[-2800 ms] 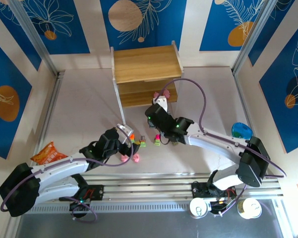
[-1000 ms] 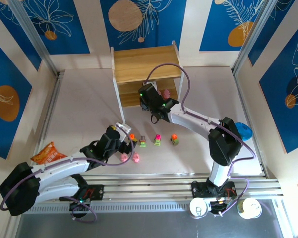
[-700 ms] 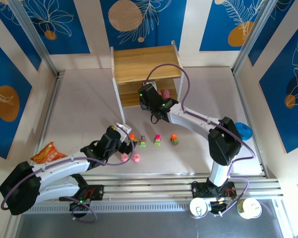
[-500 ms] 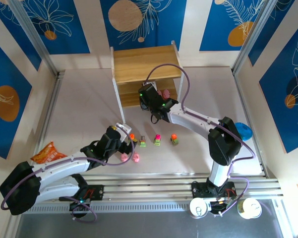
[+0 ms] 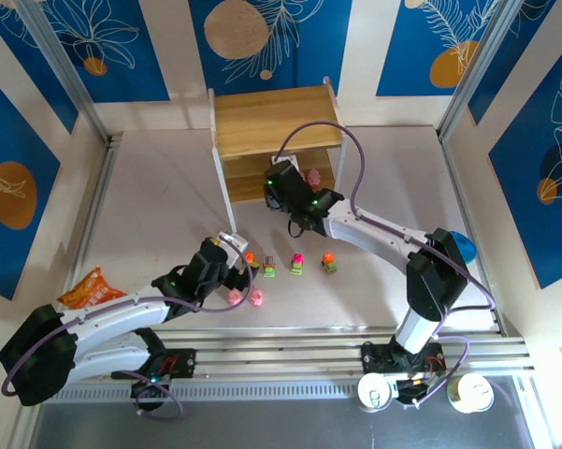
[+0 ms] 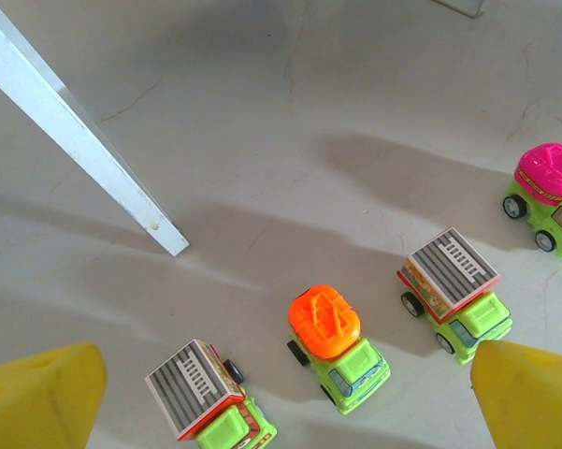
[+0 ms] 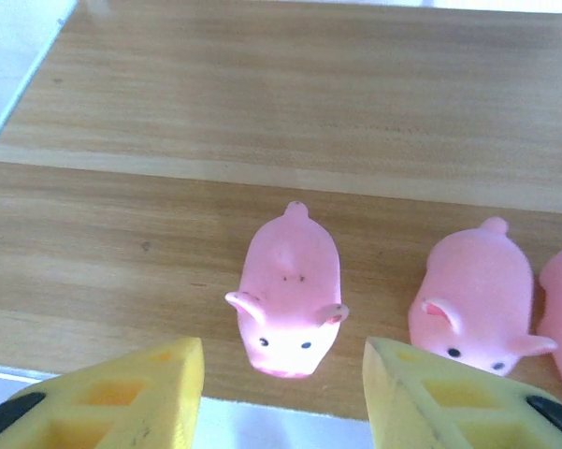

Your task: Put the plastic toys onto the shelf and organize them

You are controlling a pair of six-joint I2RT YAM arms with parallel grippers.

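1. Lying nearest you on the table [image 5: 159,206] are two loose toys side by side: the left table pig [image 5: 234,296] and the right table pig [image 5: 256,299].
2. Your left gripper [image 6: 290,398] hangs spread wide and empty. Just beyond it, left to right, stand a grey-topped truck [image 6: 210,407], an orange-topped truck [image 6: 337,346], a second grey-topped truck [image 6: 453,295] and a pink-topped truck [image 6: 547,196].
3. Your right gripper [image 7: 285,379], farther off at the shelf [image 5: 276,117], is partly open and grips nothing. The middle pig [image 7: 290,290] stands free on the lower board, with a neighbour pig [image 7: 472,304] to its right.
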